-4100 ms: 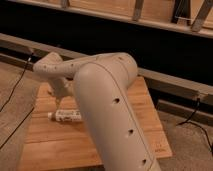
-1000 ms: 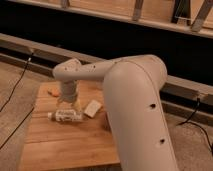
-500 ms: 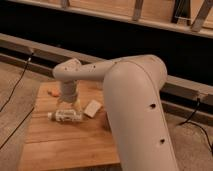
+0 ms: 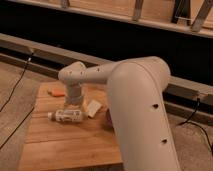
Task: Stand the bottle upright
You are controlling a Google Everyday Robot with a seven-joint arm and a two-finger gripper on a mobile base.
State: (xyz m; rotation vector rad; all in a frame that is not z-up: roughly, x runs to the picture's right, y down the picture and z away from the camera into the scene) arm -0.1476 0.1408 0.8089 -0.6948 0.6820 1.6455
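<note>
The bottle [image 4: 68, 116] lies on its side on the wooden table [image 4: 55, 147], white cap pointing left and clear body with a pale label to the right. My gripper [image 4: 74, 103] hangs from the white wrist straight above the bottle's right half, very close to it or touching it. The gripper's tips are hard to make out against the bottle. My large white arm [image 4: 135, 105] fills the right of the view.
A small pale rectangular block [image 4: 93, 107] lies just right of the bottle. A small orange object [image 4: 58, 92] lies at the table's back left. A dark reddish edge [image 4: 107, 120] shows beside my arm. Black cables [image 4: 17, 85] run over the floor on the left.
Since about four seconds ago the arm has swung right, uncovering the pale block, and the wrist has come down over the bottle. Over the last second the wrist has moved slightly right and down.
</note>
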